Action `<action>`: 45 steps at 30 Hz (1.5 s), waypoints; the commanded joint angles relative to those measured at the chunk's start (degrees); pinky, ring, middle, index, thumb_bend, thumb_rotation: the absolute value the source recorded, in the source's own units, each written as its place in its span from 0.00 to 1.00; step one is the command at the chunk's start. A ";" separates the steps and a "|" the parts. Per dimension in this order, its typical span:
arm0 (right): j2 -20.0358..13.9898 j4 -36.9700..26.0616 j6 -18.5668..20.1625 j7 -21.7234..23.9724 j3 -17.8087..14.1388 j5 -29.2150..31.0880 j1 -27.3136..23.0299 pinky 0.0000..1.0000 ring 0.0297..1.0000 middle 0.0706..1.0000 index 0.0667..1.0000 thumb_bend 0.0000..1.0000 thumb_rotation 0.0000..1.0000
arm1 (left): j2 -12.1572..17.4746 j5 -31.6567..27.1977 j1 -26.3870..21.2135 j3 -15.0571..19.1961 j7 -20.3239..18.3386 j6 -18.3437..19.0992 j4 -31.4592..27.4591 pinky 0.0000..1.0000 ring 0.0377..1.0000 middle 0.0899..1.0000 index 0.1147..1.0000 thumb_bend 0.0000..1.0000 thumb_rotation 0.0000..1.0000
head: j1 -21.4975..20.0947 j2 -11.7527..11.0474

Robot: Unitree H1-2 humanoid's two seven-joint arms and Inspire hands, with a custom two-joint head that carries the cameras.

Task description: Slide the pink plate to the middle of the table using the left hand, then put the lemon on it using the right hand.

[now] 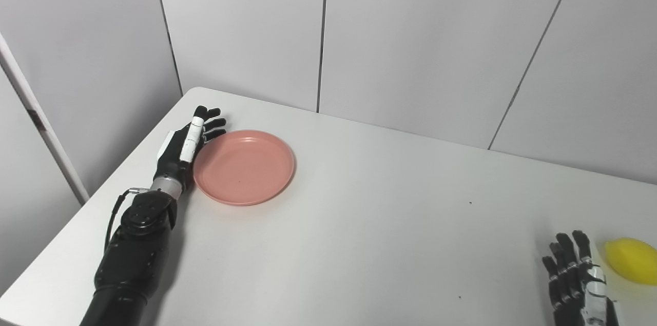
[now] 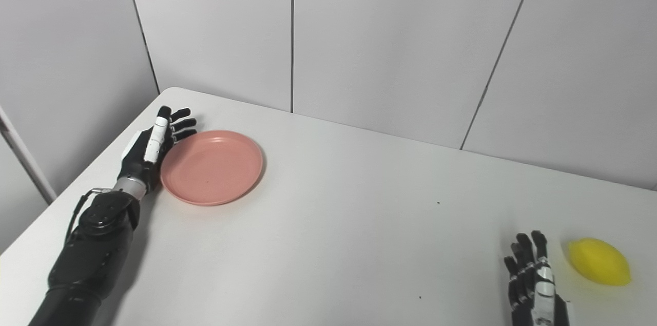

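Observation:
The pink plate (image 1: 244,166) lies flat on the white table (image 1: 369,223) at the far left. My left hand (image 1: 186,145) is open, fingers straight, and stands on edge against the plate's left rim. The yellow lemon (image 2: 599,261) lies near the table's front right edge. My right hand (image 2: 531,280) is open and empty, fingers pointing away from me, just left of the lemon and apart from it.
Grey wall panels (image 1: 410,33) stand close behind the table's far edge. The table's left edge runs close beside my left arm. A white post (image 1: 41,126) leans at the far left.

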 commanded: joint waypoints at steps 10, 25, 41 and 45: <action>1.59 2.61 -0.16 0.21 0.66 0.71 2.53 1.00 0.99 0.96 0.99 0.66 0.94 | -1.99 -0.97 0.26 0.59 0.24 3.26 -7.28 0.74 0.77 0.76 0.78 0.85 1.00 | -0.29 0.07; 2.05 2.74 -0.07 0.01 0.67 0.68 2.37 1.00 0.98 0.95 0.98 0.66 0.93 | -6.34 1.83 1.53 -3.13 0.85 6.97 -11.41 0.71 0.75 0.75 0.77 0.88 1.00 | -0.58 0.25; 2.34 2.14 0.50 -0.23 1.15 0.02 2.46 1.00 0.98 0.95 0.98 0.65 0.95 | -7.16 2.33 2.87 -8.19 -2.10 4.75 -7.86 0.75 0.79 0.79 0.81 0.85 1.00 | -1.20 0.60; 2.48 2.37 0.09 -0.11 1.10 0.21 2.37 1.00 0.98 0.96 0.99 0.66 0.95 | -7.79 3.17 3.29 -9.60 -2.20 4.14 -7.12 0.73 0.78 0.80 0.82 0.85 1.00 | -1.20 0.64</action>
